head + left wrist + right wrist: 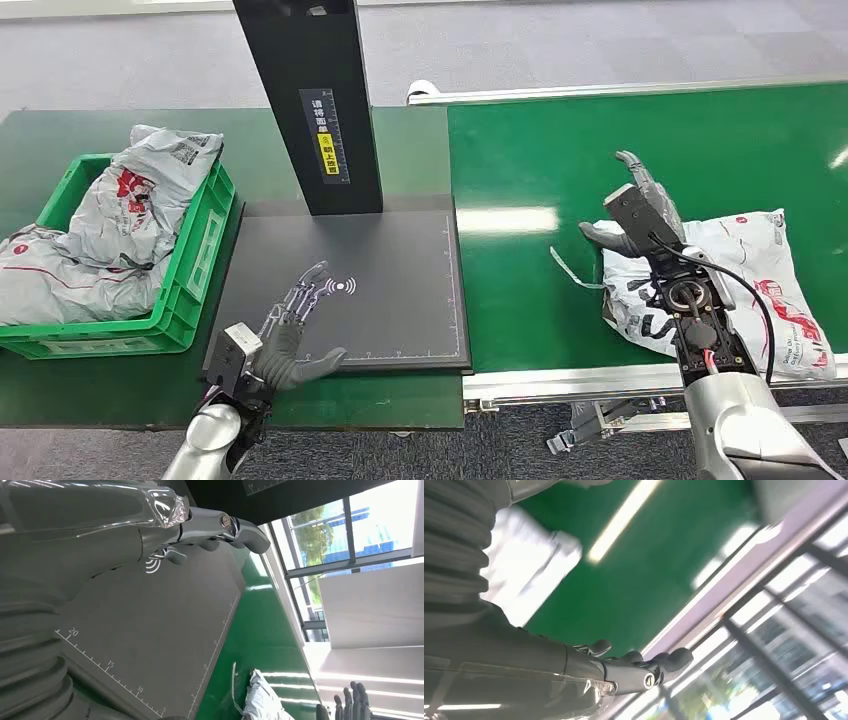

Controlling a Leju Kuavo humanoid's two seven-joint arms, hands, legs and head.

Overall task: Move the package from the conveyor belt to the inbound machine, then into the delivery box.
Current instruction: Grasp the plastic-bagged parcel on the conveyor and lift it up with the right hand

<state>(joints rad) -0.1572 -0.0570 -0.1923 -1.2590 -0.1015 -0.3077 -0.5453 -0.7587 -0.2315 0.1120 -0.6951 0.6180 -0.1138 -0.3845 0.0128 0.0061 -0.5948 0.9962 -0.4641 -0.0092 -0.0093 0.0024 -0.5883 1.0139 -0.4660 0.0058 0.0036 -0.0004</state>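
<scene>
White and grey plastic mailer package [740, 290] with red print lying on the green conveyor belt [560, 170], near its front rail. Right hand [640, 215] above the package's left end, fingers spread, holding nothing. Left hand [295, 335] over the black scanner plate of the inbound machine [400, 300], fingers extended and apart, empty. Green plastic delivery box [195, 270] at far left on the bench, stuffed with similar mailers.
</scene>
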